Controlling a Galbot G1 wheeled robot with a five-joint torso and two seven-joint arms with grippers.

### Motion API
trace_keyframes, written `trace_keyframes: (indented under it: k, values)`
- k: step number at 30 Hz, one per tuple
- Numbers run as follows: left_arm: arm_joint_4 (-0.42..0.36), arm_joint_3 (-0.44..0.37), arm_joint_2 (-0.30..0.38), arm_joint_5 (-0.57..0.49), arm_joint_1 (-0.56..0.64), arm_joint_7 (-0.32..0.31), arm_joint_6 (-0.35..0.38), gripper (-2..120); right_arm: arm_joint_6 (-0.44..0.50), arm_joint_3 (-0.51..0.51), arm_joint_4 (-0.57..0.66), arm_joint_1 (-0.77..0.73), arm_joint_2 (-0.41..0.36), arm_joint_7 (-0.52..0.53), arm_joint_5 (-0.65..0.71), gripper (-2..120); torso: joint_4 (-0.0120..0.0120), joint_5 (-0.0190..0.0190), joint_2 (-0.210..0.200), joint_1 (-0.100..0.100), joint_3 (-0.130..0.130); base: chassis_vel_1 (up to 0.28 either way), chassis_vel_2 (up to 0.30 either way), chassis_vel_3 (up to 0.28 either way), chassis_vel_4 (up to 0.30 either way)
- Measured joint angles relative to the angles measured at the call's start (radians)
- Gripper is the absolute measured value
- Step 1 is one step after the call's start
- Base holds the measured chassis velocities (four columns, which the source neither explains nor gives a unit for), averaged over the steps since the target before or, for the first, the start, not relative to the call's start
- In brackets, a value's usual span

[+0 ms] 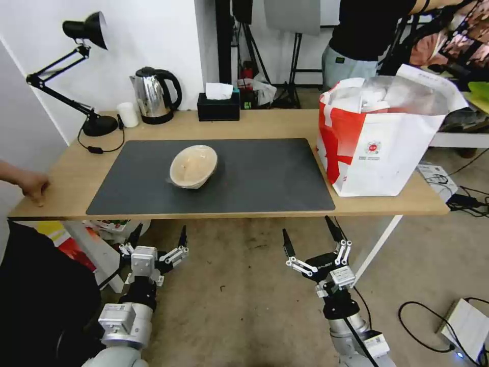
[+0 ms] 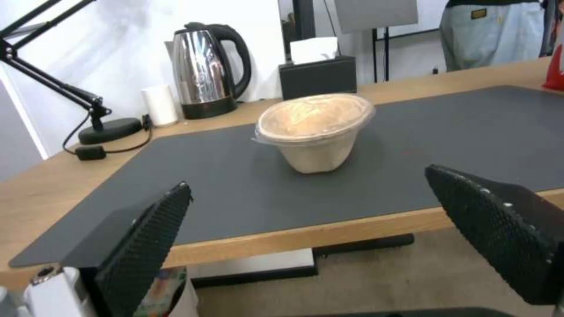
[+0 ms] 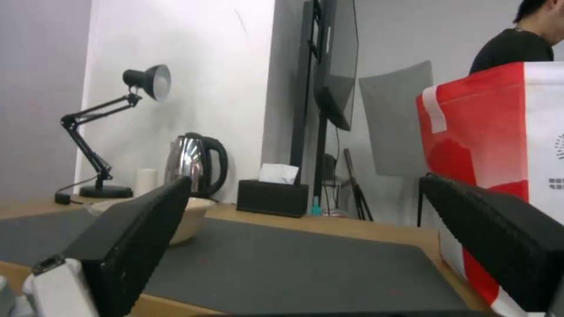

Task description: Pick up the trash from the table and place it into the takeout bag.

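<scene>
One beige paper bowl (image 1: 193,166) sat on the dark grey mat (image 1: 254,178), left of centre on the table (image 1: 76,173). One takeout bag (image 1: 379,140) stood upright at the table's right end, w/ red side panel toward the mat. Two grippers hung below the near table edge: left gripper (image 1: 157,237) & right gripper (image 1: 310,234), both spread wide, holding nothing. One kettle (image 1: 154,95) & one tissue box (image 1: 218,105) at the back.

The beige shallow paper bowl (image 1: 193,166) lay on the large dark grey rectangular mat (image 1: 254,178), left of its middle, on the long light-wood table (image 1: 66,176). The boxy white takeout bag with a red side panel (image 1: 379,148) stood at the table's right end, just beside the mat. Behind the mat stood the steel kettle (image 1: 154,95) and, to its right, the black tissue box (image 1: 218,107).
</scene>
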Motion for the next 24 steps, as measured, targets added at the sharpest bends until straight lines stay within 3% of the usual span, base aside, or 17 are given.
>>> trace_keyframes:
  k: [24]
  values:
    - [0.000, 0.000, 0.000, 0.000, 0.000, 0.000, 0.000, 100, -0.014, 0.008, 0.016, -0.008, -0.011, 0.002, 0.006, 100, 0.0000, 0.0000, 0.000, 0.000, 0.000, 0.000, 0.000, 0.000, 0.000]
